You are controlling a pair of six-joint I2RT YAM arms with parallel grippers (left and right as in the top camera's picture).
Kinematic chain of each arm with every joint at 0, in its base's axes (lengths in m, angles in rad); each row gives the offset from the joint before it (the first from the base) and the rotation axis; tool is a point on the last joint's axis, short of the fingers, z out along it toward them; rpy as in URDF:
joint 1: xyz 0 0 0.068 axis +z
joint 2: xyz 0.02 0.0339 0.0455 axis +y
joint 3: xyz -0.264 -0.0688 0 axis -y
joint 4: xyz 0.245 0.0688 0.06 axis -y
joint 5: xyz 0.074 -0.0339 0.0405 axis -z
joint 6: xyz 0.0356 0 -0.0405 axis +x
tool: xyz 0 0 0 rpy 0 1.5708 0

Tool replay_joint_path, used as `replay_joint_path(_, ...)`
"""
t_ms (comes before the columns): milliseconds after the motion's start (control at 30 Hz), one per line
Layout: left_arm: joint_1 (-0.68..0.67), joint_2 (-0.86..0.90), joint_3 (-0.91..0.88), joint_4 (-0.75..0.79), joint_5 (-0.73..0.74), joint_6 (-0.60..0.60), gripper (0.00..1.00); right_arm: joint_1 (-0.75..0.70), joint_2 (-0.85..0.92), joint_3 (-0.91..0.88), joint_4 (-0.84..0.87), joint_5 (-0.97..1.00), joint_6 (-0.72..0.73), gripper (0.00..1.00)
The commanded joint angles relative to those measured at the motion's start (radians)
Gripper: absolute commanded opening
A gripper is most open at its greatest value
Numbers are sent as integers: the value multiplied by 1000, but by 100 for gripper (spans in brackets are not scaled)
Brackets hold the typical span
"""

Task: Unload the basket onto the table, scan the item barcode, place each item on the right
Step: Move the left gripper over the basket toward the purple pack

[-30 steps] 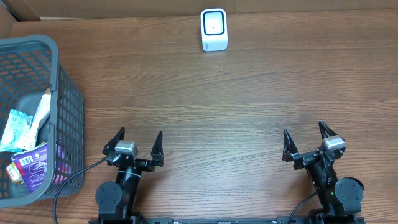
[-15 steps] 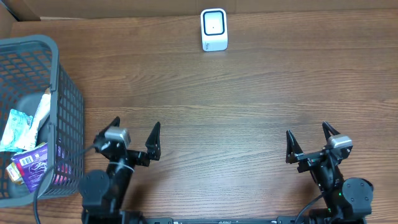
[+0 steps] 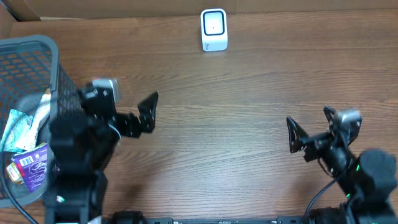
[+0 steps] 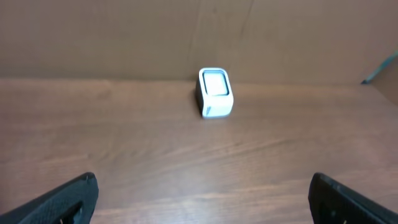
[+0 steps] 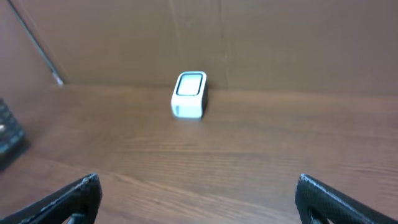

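With the left gripper (image 3: 121, 101) and right gripper (image 3: 308, 118) both wide open and empty, fetching an item (image 3: 29, 163) was in hand, which likely required the left one to reach into the basket (image 3: 69, 93) just beside it.

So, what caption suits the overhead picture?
Overhead: left end effector and right end effector open above wooden table, white scanner at far edge, basket of packets at left.

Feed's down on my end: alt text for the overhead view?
Two open, empty grippers hang over a wooden table: the left gripper beside a grey basket holding packets, the right gripper at the opposite side. A white scanner stands at the far edge.
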Motion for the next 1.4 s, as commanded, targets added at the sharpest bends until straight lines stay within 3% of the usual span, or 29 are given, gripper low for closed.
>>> replay_joint_path(0, 4, 105, 219, -116, 18, 23, 100, 3, 126, 168, -89, -34, 2, 100)
replay_joint_path(200, 3, 333, 664, -488, -7, 50, 100, 3, 377, 457, -341, -85, 3, 100)
replay_joint_path(300, 4, 393, 772, -558, -9, 50, 100, 3, 478, 561, -419, -113, 3, 100)
replay_joint_path(467, 4, 434, 777, -572, 29, 47, 100, 3, 574, 595, -438, -202, 3, 100)
replay_joint_path(567, 6, 443, 778, -576, -22, 28, 97, 3, 605, 595, -446, -269, 3, 100)
replay_joint_path(700, 49, 440, 797, -634, -254, -174, 95, 3, 626, 595, -446, -280, 3, 100)
replay_joint_path(867, 202, 441, 813, -750, -463, -389, 95, 4, 628, 595, -474, -279, 3, 100)
replay_joint_path(1267, 597, 505, 813, -799, -408, -431, 100, 4, 628, 595, -514, -279, 3, 100)
replay_joint_path(1367, 665, 535, 813, -815, -440, -480, 89, 4, 628, 595, -514, -279, 3, 100)
